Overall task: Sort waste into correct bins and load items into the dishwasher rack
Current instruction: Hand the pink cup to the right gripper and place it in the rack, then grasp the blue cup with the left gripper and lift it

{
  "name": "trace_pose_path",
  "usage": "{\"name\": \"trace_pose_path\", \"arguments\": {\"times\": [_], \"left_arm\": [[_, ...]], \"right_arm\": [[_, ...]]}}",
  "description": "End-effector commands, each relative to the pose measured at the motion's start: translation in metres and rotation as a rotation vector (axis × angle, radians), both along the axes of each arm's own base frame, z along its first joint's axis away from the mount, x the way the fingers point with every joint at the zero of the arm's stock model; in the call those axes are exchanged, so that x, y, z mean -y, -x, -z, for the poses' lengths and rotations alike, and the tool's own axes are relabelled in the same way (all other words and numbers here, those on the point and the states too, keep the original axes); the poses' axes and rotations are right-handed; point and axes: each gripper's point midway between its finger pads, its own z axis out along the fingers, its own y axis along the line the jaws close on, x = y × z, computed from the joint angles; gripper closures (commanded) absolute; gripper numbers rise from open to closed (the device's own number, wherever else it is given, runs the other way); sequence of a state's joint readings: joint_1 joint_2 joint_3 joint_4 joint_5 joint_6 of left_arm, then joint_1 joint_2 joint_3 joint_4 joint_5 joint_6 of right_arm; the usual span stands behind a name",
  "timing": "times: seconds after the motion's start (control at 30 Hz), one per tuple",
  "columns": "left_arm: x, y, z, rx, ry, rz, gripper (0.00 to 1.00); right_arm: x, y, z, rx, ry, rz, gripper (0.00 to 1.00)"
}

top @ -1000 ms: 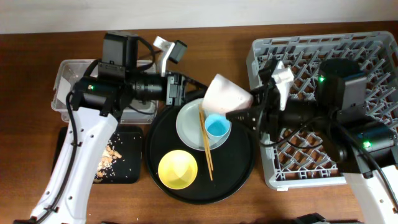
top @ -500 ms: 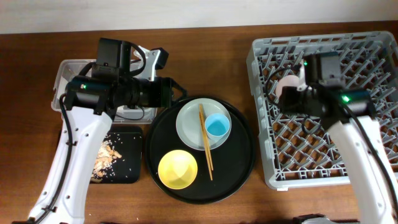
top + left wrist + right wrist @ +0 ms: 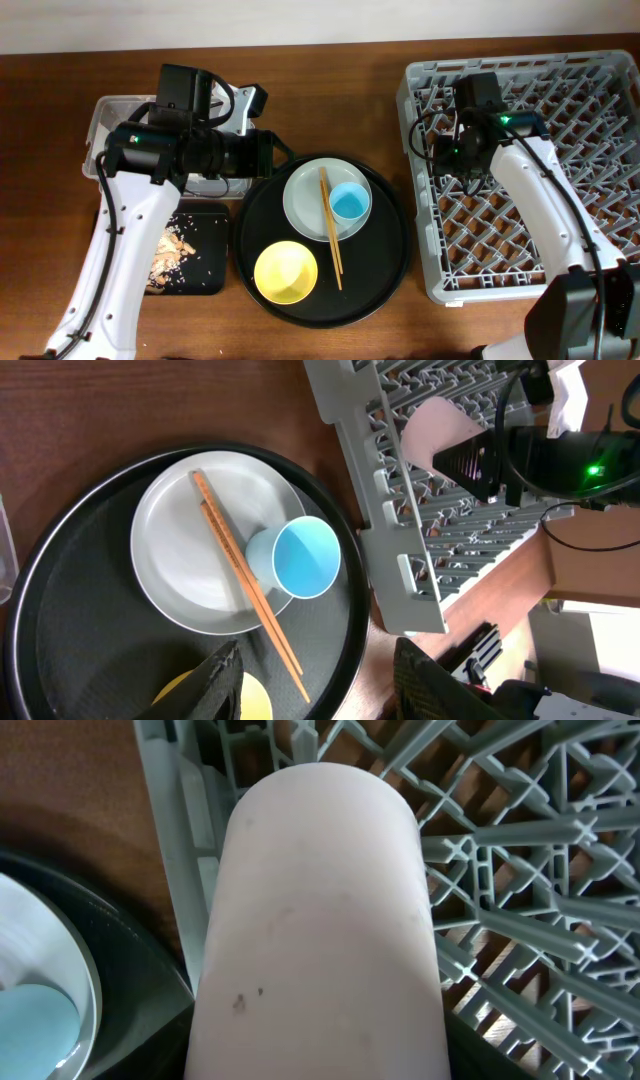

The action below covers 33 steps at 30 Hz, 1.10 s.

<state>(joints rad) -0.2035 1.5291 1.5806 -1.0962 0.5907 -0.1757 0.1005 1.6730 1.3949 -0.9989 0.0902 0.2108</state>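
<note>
Over the dishwasher rack (image 3: 520, 170), at its left edge, the right end effector (image 3: 450, 150) grips the pink cup (image 3: 320, 920), not yet set down. Left of the rack, the plate (image 3: 305, 200), blue cup (image 3: 350, 203), chopsticks (image 3: 330, 240) and yellow bowl (image 3: 286, 273) await loading. The left end effector (image 3: 315, 680) hangs open, empty.

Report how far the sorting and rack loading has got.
Done, it seems: food scraps lie in the shallow black tray.

In hand: the right gripper holds the pink cup over the dishwasher rack, near its left edge.

Left: the blue cup, the chopsticks and the plate under them, and the yellow bowl all sit on the round black tray. The left gripper is open above it.
</note>
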Motion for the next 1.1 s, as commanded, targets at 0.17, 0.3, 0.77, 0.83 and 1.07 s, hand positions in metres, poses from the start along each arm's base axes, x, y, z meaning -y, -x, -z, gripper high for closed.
{"name": "trace_pose_path", "arguments": {"times": [0.17, 0.3, 0.77, 0.83, 1.07], "left_arm": [[-0.002, 0.001, -0.005, 0.024, -0.011, 0.005, 0.53], [0.016, 0.008, 0.021, 0.004, -0.111, 0.023, 0.68], [0.085, -0.002, 0.193, -0.147, -0.391, 0.012, 0.62], [0.085, -0.001, 0.201, -0.165, -0.403, 0.014, 0.67], [0.082, -0.011, 0.183, -0.139, -0.359, -0.007, 0.99]], "right_arm": [[0.005, -0.003, -0.018, 0.017, 0.018, 0.015, 0.02], [-0.022, 0.007, -0.068, 0.064, -0.119, -0.107, 0.03], [-0.027, 0.052, -0.125, 0.149, -0.168, -0.141, 0.00], [-0.027, 0.052, -0.124, 0.145, -0.168, -0.141, 0.01], [-0.027, 0.056, -0.124, 0.133, -0.164, -0.148, 0.01]]}}
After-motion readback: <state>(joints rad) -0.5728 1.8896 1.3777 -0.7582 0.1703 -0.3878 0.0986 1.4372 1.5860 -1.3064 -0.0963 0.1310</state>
